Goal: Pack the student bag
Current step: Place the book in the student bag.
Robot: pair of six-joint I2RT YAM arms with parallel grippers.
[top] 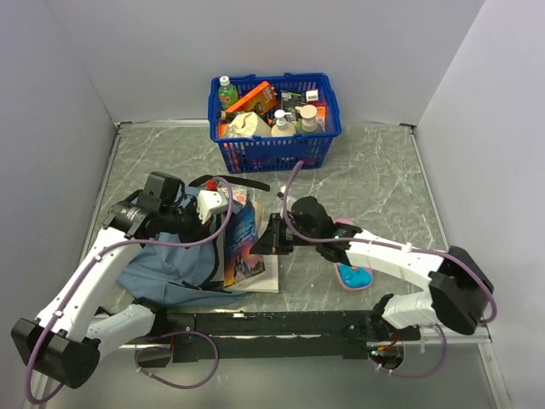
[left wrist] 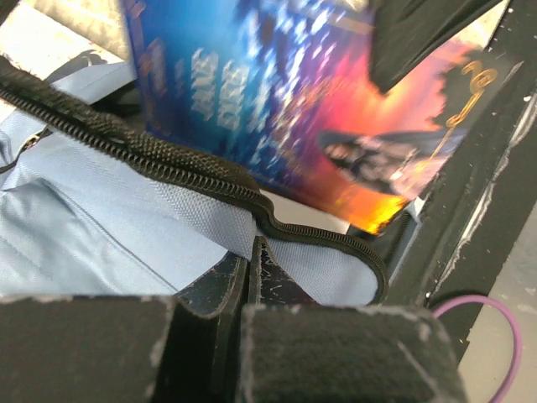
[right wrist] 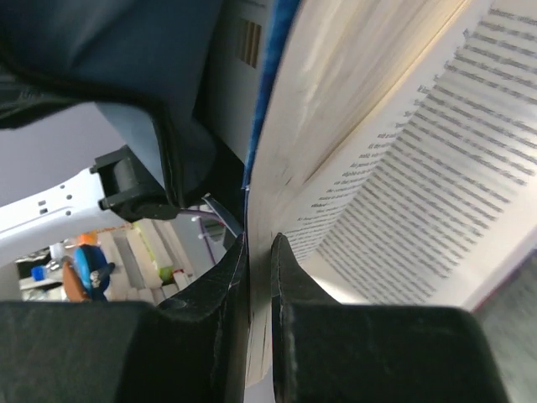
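Observation:
The grey-blue student bag [top: 166, 274] lies at the near left, its zipped opening facing right. My left gripper [top: 209, 204] is shut on the bag's fabric edge just beside the black zip [left wrist: 168, 159], holding the opening up; in the left wrist view the left gripper [left wrist: 252, 253] pinches pale blue cloth [left wrist: 92, 235]. A book with a blue and orange cover [top: 244, 247] stands tilted at the bag's mouth and also shows in the left wrist view [left wrist: 294, 101]. My right gripper [top: 274, 239] is shut on the book's cover and some pages [right wrist: 419, 168]; the right wrist view shows the right gripper [right wrist: 258, 245] next to the bag's dark fabric [right wrist: 101, 59].
A blue plastic basket [top: 274, 146] with bottles and packets stands at the back middle. A small pink pencil case [top: 351, 274] with a blue object lies under the right arm. A black strap [top: 251, 183] trails from the bag toward the basket. Grey walls close in the table.

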